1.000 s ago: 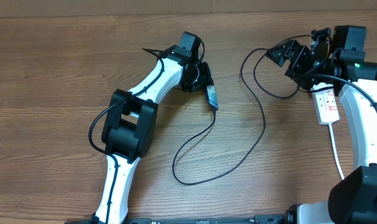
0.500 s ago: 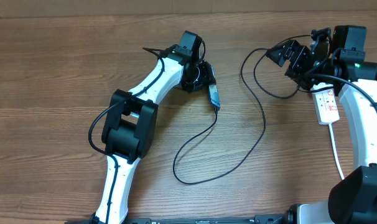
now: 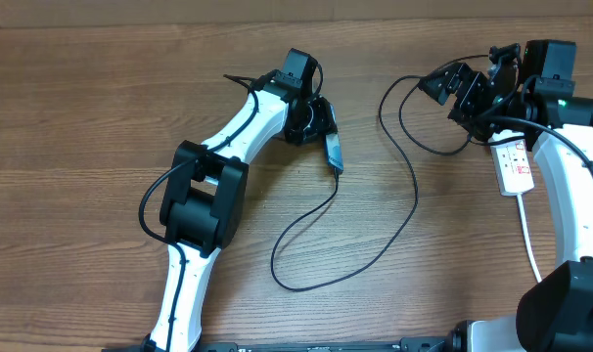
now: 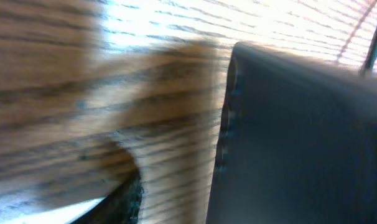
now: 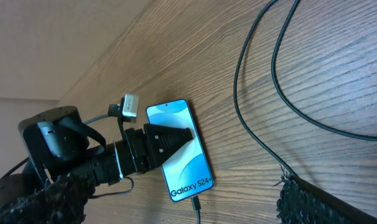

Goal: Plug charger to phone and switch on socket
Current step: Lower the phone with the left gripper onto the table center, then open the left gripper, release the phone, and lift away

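The phone (image 3: 333, 154) sits tilted on its long edge, light blue screen facing right. In the right wrist view the phone (image 5: 179, 149) shows "Galaxy S24+", and the charger's connector tip (image 5: 196, 203) is in its bottom port. My left gripper (image 3: 316, 122) holds the phone, with one finger (image 5: 170, 137) across the screen. The left wrist view is blurred and shows the phone's dark back (image 4: 300, 137). The black charger cable (image 3: 404, 220) loops across the table toward my right gripper (image 3: 453, 93), which is open and empty. The plug is hidden under the right arm. The white socket (image 3: 515, 164) lies just left of it.
The socket's white cord (image 3: 526, 230) runs down the right side toward the front edge. Two strands of black cable (image 5: 251, 124) cross the wood between the phone and my right gripper. The wooden table (image 3: 81, 147) lies all around.
The phone shifts a few pixels in my left gripper. The right arm and the cable have not moved.
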Motion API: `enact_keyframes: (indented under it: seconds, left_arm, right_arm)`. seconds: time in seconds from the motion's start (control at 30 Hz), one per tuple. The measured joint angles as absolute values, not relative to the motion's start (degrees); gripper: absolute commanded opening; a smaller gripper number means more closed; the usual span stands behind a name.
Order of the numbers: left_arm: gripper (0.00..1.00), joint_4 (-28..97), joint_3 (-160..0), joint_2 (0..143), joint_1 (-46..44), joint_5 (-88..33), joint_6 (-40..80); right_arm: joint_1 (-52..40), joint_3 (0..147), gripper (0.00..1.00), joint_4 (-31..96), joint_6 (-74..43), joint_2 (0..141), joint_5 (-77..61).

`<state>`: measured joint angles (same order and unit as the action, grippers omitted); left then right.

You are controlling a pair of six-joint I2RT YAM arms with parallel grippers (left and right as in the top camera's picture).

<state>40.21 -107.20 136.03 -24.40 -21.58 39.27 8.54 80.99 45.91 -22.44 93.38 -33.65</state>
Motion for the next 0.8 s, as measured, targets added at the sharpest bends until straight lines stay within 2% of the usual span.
enact_keyframes:
  seconds: [0.03, 0.13, 0.3, 0.33, 0.43, 0.57, 0.8]
  left_arm:
    - [0.24, 40.7, -107.2, 136.0, -24.4, -21.5, 39.5]
    - [0.26, 41.1, -107.1, 136.0, -24.3, -21.3, 39.2]
    - [0.24, 41.1, -107.1, 136.0, -24.3, -21.2, 39.3]
    - [0.25, 41.1, -107.1, 136.0, -24.3, -21.1, 39.3]
    - [0.39, 41.1, -107.0, 136.0, -24.3, -21.0, 39.4]
    - [0.41, 40.9, -107.0, 136.0, -24.3, -21.3, 39.3]
    - [0.59, 40.7, -107.3, 135.9, -24.3, -22.0, 39.2]
  right_arm:
    - [8.5, 81.0, 1.0, 45.9, -22.4, 93.4, -33.6]
    - [8.5, 81.0, 1.0, 45.9, -22.4, 93.4, -33.6]
    - [8.5, 81.0, 1.0, 45.9, -22.5, 93.4, -33.6]
    - [8.5, 81.0, 1.0, 45.9, -22.4, 93.4, -33.6]
    - [8.5, 81.0, 1.0, 45.9, -22.5, 93.4, -33.7]
    - [8.5, 81.0, 1.0, 45.9, -22.4, 93.4, -33.6]
    - [8.5, 81.0, 1.0, 45.9, -22.4, 93.4, -33.7]
